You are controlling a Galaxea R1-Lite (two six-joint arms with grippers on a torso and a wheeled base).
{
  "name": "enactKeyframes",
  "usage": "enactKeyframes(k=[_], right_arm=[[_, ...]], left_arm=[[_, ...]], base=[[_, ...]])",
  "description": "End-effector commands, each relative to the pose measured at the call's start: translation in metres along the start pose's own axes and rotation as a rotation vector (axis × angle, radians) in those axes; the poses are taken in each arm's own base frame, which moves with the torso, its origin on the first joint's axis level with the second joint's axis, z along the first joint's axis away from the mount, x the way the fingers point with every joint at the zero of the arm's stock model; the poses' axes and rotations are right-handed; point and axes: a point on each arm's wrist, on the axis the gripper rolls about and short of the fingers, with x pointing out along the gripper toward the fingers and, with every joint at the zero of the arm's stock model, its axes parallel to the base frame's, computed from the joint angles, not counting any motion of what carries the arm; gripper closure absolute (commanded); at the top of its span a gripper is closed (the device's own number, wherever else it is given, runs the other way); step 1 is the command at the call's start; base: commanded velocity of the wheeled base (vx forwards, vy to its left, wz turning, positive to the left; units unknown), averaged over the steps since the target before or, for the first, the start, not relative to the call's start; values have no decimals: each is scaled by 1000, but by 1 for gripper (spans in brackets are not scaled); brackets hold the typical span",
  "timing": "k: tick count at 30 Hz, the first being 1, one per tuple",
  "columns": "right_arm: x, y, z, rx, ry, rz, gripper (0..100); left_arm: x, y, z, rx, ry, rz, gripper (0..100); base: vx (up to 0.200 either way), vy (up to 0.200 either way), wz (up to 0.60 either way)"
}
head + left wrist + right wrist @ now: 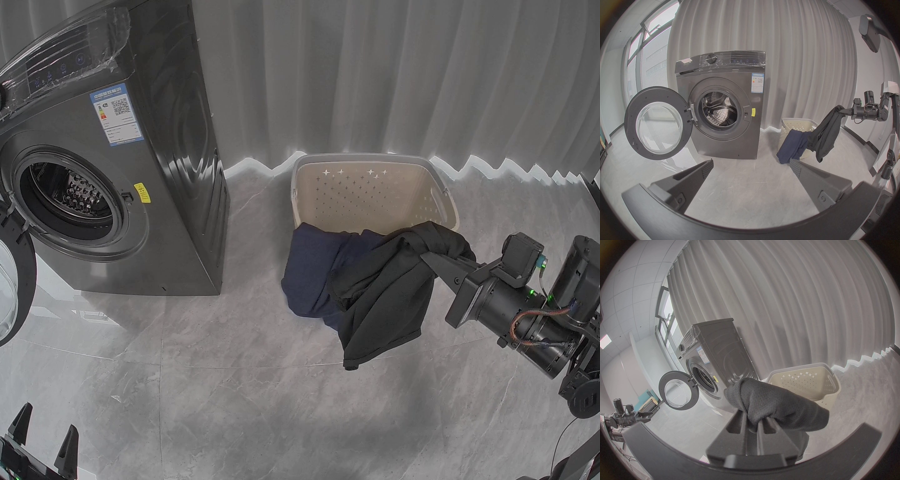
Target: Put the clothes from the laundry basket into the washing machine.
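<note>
Right gripper [432, 256] is clamped tight on a fold of the black cloth [381, 294] and holds it up over the near right corner of the basket [375, 194]. The cloth hangs from the pinch down past the basket's front rim, outside it (whether the low end touches the floor [250, 387], can't tell). In the right wrist view the two fingers [740, 427] sit close together with the cloth bunched over them.

Navy cloth [312, 269] is draped over the basket's front rim and hangs outside; the part nearest the black cloth lies under it.

Left gripper [44, 431] is low at the near left, well apart from the basket, spread wide with nothing in it. Its own view looks between the fingers at the washer [725, 147].

The washer stands on the floor left of the basket, near it but not touching. Its door [657, 123] is swung wide open to the side, and the metal drum [720, 109] shows through the port. A pale curtain [406, 75] hangs behind both.
</note>
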Motion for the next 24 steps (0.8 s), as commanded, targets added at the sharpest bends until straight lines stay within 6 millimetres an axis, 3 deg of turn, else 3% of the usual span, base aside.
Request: enactKeyframes(k=[1, 14, 20, 24], right_arm=[[0, 1, 1, 1, -4, 4, 100], [0, -2, 2, 2, -10, -6, 100], [-1, -3, 4, 1, -14, -12, 100], [-1, -4, 3, 1, -13, -17, 100]], left_arm=[[1, 0, -5, -1, 9, 1, 0], [1, 0, -5, -1, 9, 1, 0], [1, 0, -5, 7, 9, 1, 0], [1, 0, -5, 4, 8, 1, 0]], base=[[0, 200, 0], [0, 200, 0], [0, 0, 0], [-200, 0, 0]])
